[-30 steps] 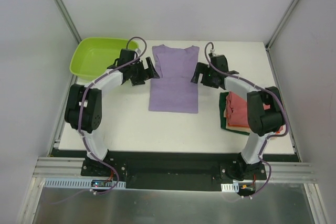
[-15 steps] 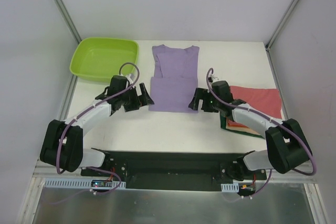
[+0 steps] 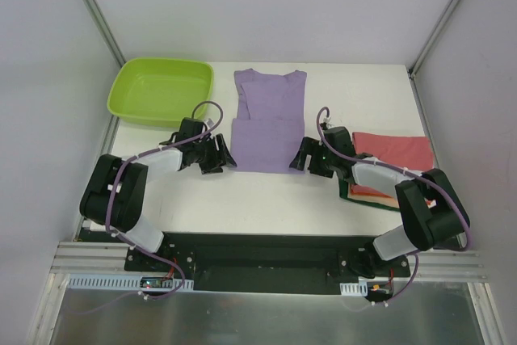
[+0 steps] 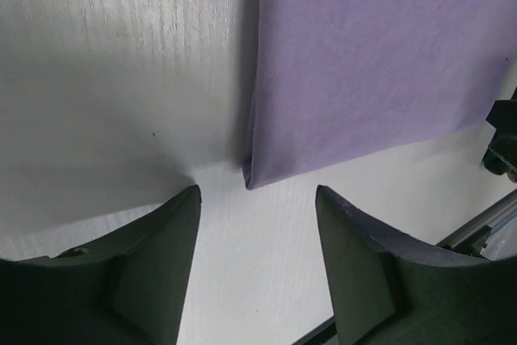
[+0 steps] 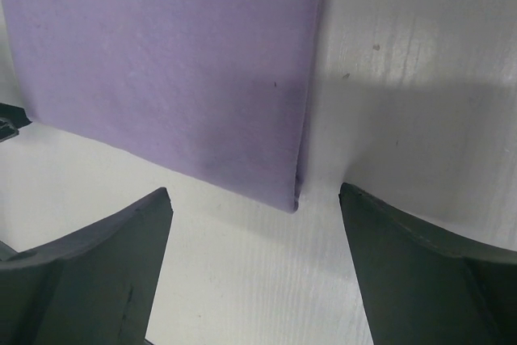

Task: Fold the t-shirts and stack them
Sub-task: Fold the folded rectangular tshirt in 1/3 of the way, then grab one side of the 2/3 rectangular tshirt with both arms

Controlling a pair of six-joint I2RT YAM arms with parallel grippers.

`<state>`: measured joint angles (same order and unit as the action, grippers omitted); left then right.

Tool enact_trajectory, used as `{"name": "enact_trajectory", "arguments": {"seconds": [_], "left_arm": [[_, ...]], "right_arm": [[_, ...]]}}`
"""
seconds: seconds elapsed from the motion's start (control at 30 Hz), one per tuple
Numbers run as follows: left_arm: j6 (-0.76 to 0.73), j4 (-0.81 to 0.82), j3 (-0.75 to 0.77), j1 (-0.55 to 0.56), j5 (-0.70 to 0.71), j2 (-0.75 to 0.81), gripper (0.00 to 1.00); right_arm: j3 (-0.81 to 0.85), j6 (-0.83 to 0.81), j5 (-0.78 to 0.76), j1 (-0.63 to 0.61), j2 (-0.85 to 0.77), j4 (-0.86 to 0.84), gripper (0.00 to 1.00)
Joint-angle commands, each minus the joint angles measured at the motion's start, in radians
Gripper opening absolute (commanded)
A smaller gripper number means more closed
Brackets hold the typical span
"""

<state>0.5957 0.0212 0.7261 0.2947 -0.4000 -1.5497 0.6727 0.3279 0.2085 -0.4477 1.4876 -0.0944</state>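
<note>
The lilac-purple t-shirt lies flat at the table's middle back, sides folded in, collar at the far end. My left gripper is open, low over the table at the shirt's near left corner, which lies just beyond the gap between its fingers. My right gripper is open at the near right corner, likewise apart from it. A stack of folded shirts sits at the right, red one on top, with orange and dark green edges showing below.
A lime-green plastic tub stands at the back left. Metal frame posts rise at both back corners. The black base rail runs along the near edge.
Both arms pulled back from the shirt's upper sides to its near corners and lowered toward the table. The red shirt on the stack came further into view.
</note>
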Motion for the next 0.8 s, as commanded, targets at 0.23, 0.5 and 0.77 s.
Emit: {"name": "enact_trajectory", "arguments": {"seconds": [0.23,0.5,0.77], "left_arm": [[-0.013,0.036,0.027,0.006,-0.034,-0.116,0.25],[-0.013,0.036,0.015,0.006,-0.019,-0.13,0.0],[-0.005,0.036,-0.002,0.006,0.006,-0.095,0.0]], "right_arm": [[-0.004,0.019,0.037,0.01,0.066,0.03,0.8],[-0.015,0.022,0.035,0.012,0.074,0.036,0.76],[-0.015,0.048,0.057,0.012,0.102,0.044,0.64]]}}
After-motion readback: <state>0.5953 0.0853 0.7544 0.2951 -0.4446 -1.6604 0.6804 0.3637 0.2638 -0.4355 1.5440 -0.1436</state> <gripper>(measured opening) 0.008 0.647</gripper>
